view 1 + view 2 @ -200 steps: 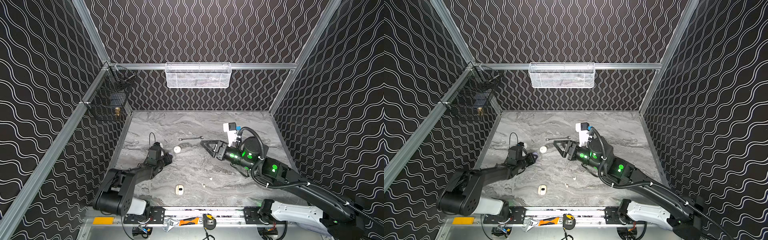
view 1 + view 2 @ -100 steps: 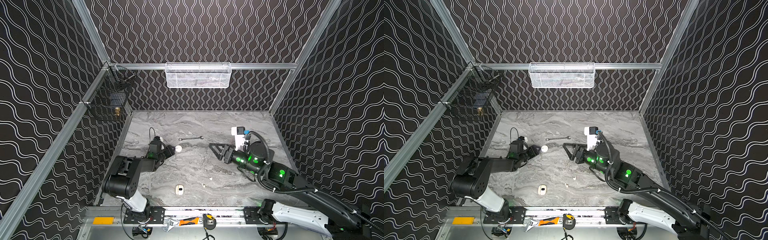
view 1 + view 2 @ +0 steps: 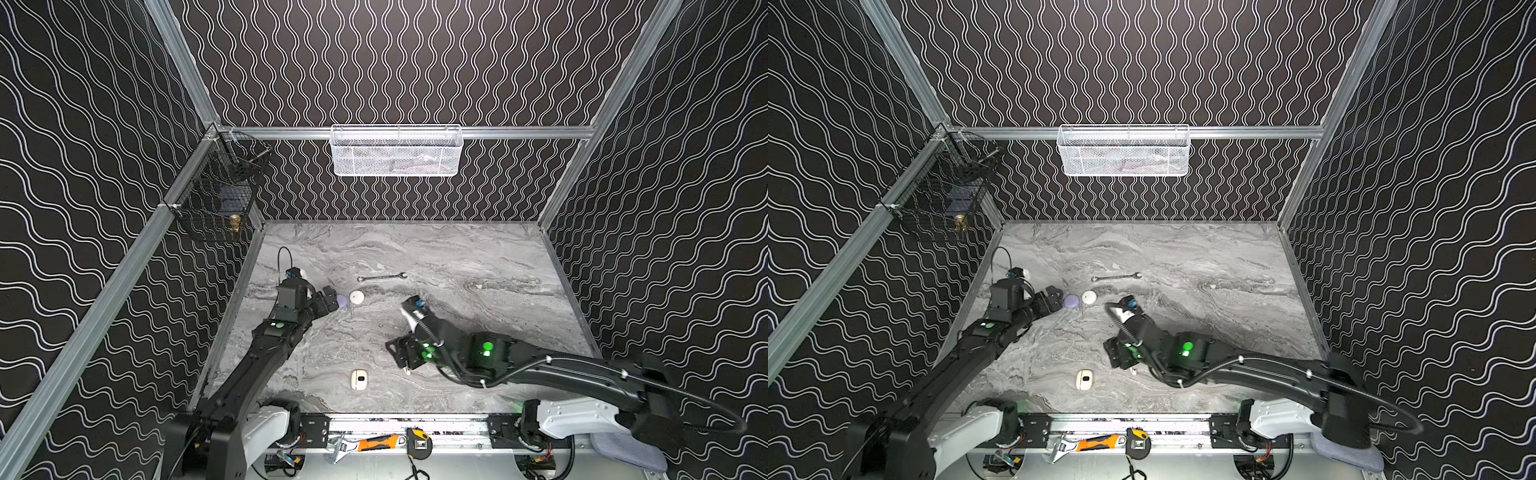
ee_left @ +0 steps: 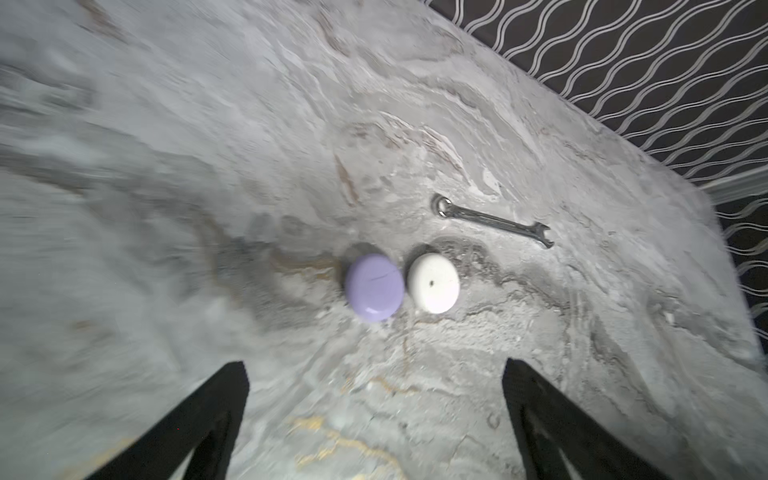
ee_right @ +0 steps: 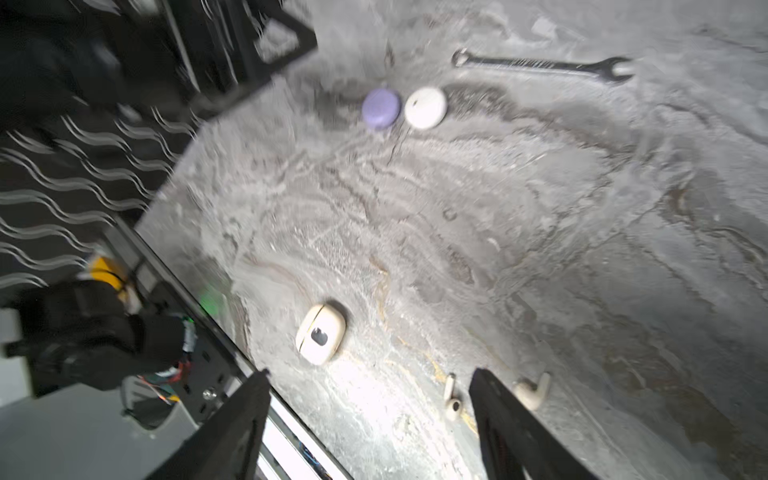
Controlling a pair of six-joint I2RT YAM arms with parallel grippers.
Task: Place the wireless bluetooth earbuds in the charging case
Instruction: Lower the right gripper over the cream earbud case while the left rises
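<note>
My left gripper (image 3: 333, 301) (image 4: 376, 372) stands open and empty just short of a round lavender charging case (image 3: 342, 302) (image 4: 374, 287). That case lies on the marble touching a round white case (image 3: 356, 296) (image 4: 433, 282). A cream oblong case (image 3: 359, 379) (image 5: 320, 333) lies near the front edge. My right gripper (image 3: 400, 354) (image 5: 370, 374) hangs open, pointing down at two white stemmed earbuds. One earbud (image 5: 451, 395) lies between the jaws, close to one finger. Another earbud (image 5: 532, 390) lies just outside that finger.
A slim steel wrench (image 3: 381, 277) (image 4: 492, 220) lies behind the round cases. A white mesh basket (image 3: 395, 151) hangs on the back wall and a black wire basket (image 3: 216, 199) on the left wall. Hand tools (image 3: 374, 444) sit on the front rail.
My left gripper went from shut to wide open, and the lavender case now lies free beside the white one. The right gripper swung toward the front, tipped down over the earbuds and opened wider.
</note>
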